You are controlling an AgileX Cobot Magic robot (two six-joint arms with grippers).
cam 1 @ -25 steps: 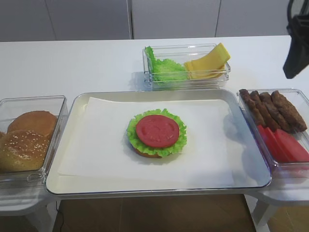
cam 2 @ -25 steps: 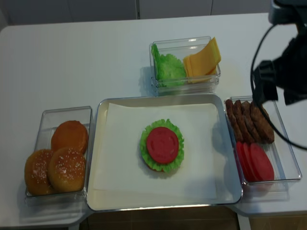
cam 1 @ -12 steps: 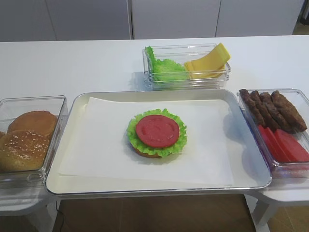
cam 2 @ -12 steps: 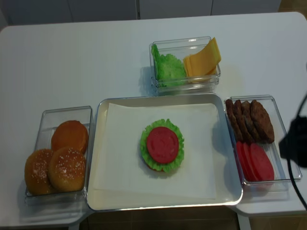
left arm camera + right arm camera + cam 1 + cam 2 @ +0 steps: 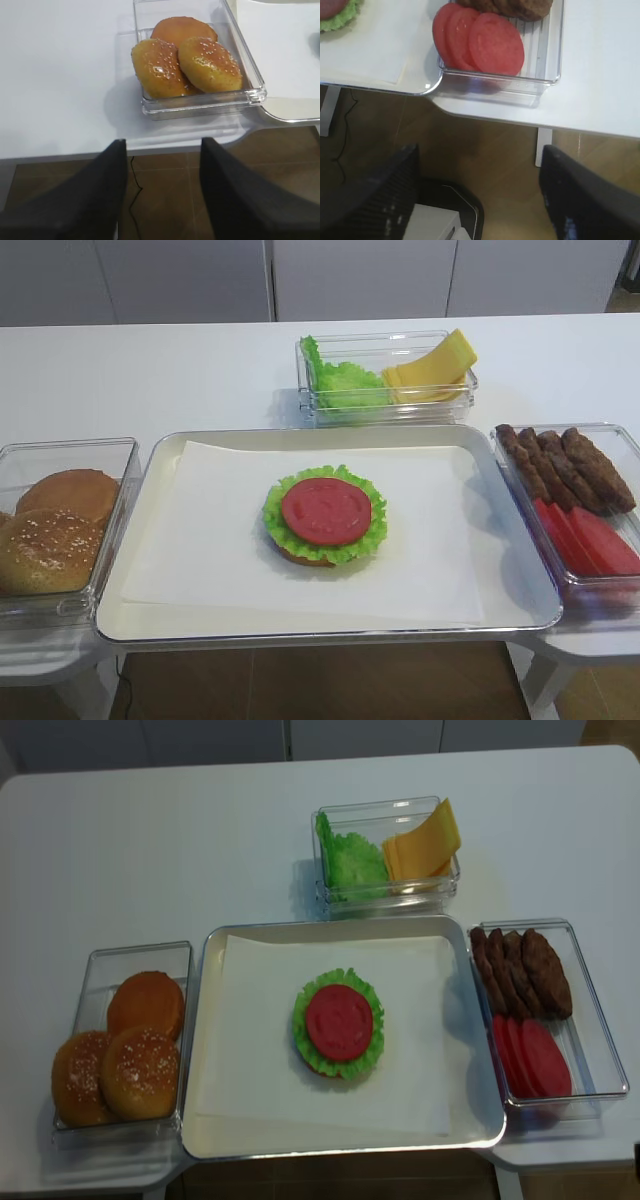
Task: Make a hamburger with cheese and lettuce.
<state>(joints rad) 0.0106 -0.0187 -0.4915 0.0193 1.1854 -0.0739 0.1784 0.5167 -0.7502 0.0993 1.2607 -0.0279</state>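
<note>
The hamburger (image 5: 325, 515) (image 5: 338, 1023) lies mid-tray: a brown bun half, a frilly green leaf and a round red slice on top. Its leafy edge shows at the right wrist view's top left corner (image 5: 337, 10). The cheese (image 5: 430, 370) (image 5: 425, 840) leans in the clear back box beside the spare lettuce (image 5: 345, 380) (image 5: 352, 860). My right gripper (image 5: 480, 200) hangs open and empty over the floor, off the table's front right edge. My left gripper (image 5: 162, 195) is open and empty, past the front edge by the bun box. Neither gripper shows in the high views.
A clear box of sesame buns (image 5: 60, 530) (image 5: 185, 60) stands left of the metal tray (image 5: 320, 635). Another clear box at the right holds brown patties (image 5: 570, 465) and red slices (image 5: 590, 540) (image 5: 480, 42). White paper lines the tray.
My right arm has drawn back towards the front right and left both high views. Nothing on the table has moved.
</note>
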